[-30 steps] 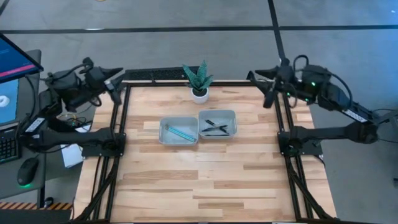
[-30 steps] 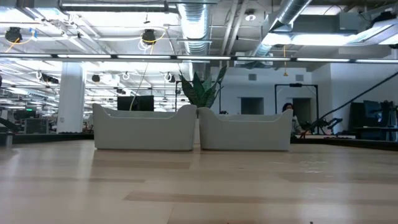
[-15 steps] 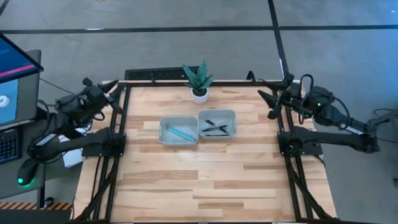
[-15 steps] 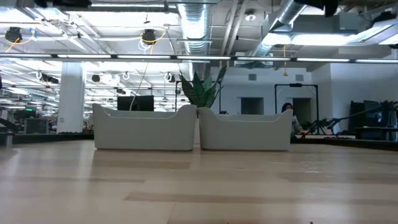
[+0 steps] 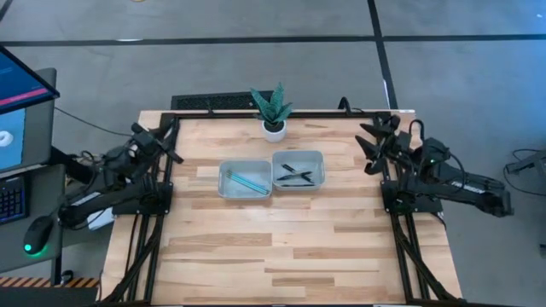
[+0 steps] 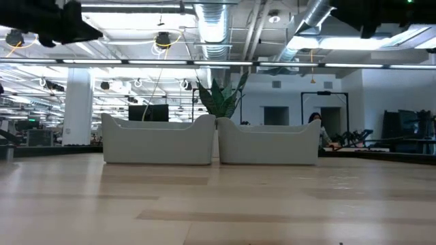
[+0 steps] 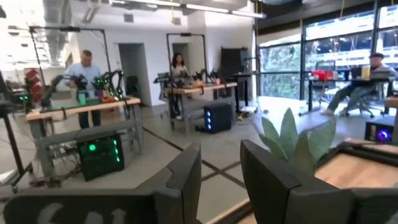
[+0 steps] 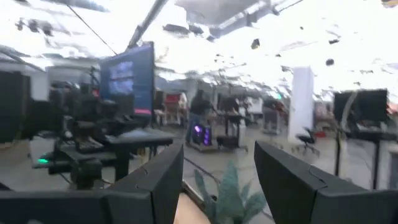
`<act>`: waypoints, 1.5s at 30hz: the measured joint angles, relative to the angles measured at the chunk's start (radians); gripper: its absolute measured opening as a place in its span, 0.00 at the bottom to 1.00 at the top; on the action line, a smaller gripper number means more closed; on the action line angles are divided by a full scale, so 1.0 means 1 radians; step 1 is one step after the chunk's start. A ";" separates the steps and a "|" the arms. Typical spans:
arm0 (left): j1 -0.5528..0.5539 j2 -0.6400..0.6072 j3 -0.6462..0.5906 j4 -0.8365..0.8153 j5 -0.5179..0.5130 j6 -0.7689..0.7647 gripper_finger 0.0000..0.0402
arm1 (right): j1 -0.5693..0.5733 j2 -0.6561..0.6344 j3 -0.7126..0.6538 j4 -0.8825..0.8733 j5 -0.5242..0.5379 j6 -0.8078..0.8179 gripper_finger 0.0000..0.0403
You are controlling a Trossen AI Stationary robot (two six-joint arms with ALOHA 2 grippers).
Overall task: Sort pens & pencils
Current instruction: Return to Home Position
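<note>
Two grey trays stand side by side at the table's middle in the high view. The left tray (image 5: 245, 180) holds the light teal pencils (image 5: 249, 181). The right tray (image 5: 299, 170) holds the dark pens (image 5: 294, 175). My left gripper (image 5: 168, 138) is at the table's left edge near the far corner, open, fingers apart in its wrist view (image 7: 221, 180). My right gripper (image 5: 368, 141) is at the right edge near the far corner, open (image 8: 219, 180). Neither touches anything.
A small potted plant (image 5: 273, 111) in a white pot stands at the far edge behind the trays. Black frame rails run along both table sides (image 5: 162, 205). Bare wood lies on the near half (image 5: 273, 256). A monitor, mouse and keyboard sit left of the table.
Both arms have drawn back and folded down toward their bases at the table's sides. The left gripper has sunk down by the left rail; the right gripper has sunk down by the right rail. Trays, pens and pencils have stayed still.
</note>
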 joint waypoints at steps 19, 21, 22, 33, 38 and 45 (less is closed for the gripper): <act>0.000 0.008 -0.270 0.196 0.060 -0.111 0.26 | 0.000 -0.284 -0.295 0.110 -0.049 0.052 0.55; 0.000 0.008 -0.283 0.208 0.053 -0.112 0.26 | 0.000 -0.282 -0.319 0.148 -0.048 0.074 0.55; 0.000 0.008 -0.288 0.207 0.052 -0.113 0.26 | 0.000 -0.282 -0.330 0.156 -0.048 0.077 0.55; 0.000 0.009 -0.319 0.213 0.053 -0.147 0.26 | -0.002 -0.280 -0.338 0.058 -0.013 0.153 0.55; 0.000 0.009 -0.320 0.213 0.052 -0.165 0.26 | -0.002 -0.280 -0.338 -0.005 -0.011 0.238 0.55; 0.000 0.045 -0.320 0.212 0.030 -0.175 0.26 | -0.002 -0.280 -0.338 -0.140 0.043 0.319 0.55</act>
